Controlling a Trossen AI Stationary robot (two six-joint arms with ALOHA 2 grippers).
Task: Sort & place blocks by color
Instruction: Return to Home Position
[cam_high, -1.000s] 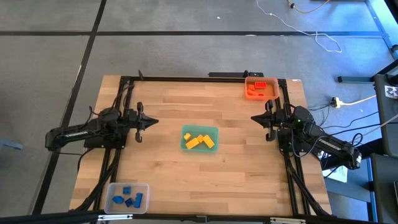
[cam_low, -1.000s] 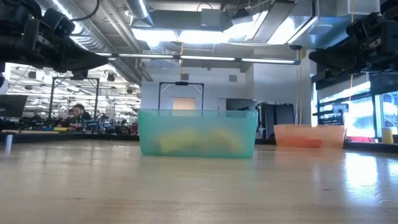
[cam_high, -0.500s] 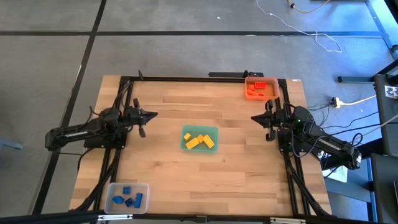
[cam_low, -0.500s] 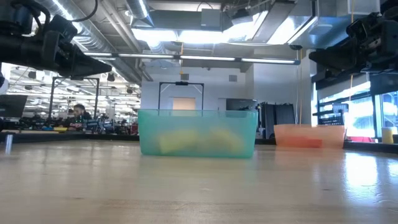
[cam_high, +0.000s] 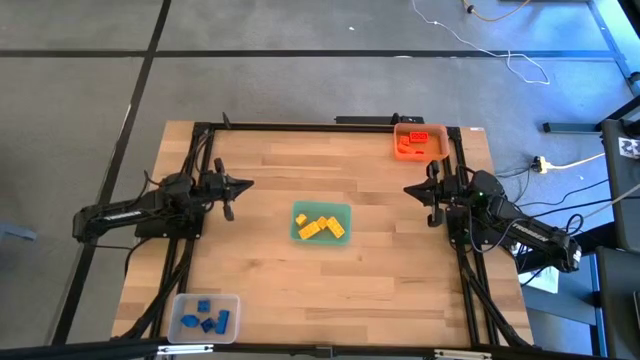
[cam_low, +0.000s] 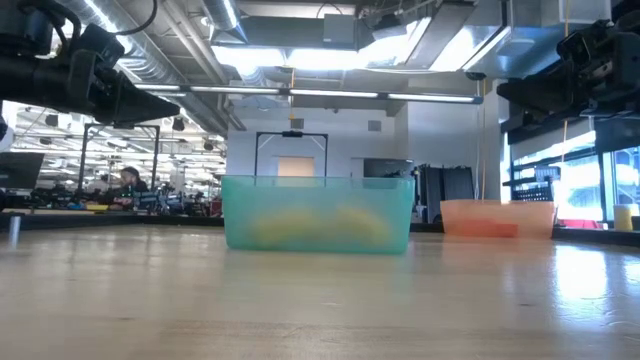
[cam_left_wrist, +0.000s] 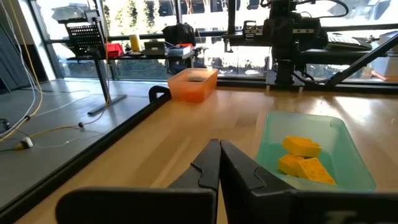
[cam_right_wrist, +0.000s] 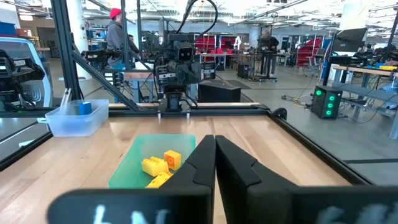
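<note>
Several yellow blocks (cam_high: 321, 227) lie in the green tray (cam_high: 344, 212) at the table's middle, seen too in the left wrist view (cam_left_wrist: 303, 158) and the right wrist view (cam_right_wrist: 160, 166). Orange-red blocks (cam_high: 414, 140) fill the orange tray (cam_high: 402, 128) at the far right corner. Blue blocks (cam_high: 208, 319) sit in the clear tray (cam_high: 232, 300) at the near left corner. My left gripper (cam_high: 246, 185) hovers shut, left of the green tray. My right gripper (cam_high: 408, 189) hovers shut, right of it.
A black frame rail (cam_high: 320, 126) runs along the table's far edge and down both sides. Bare wood lies between the trays. Beyond the table the wrist views show a workshop with desks, and a person (cam_right_wrist: 116, 34) stands far off.
The left gripper rolled about its own axis and drew slightly toward the far edge during the first half second, then held still. The right arm and all blocks kept their places.
</note>
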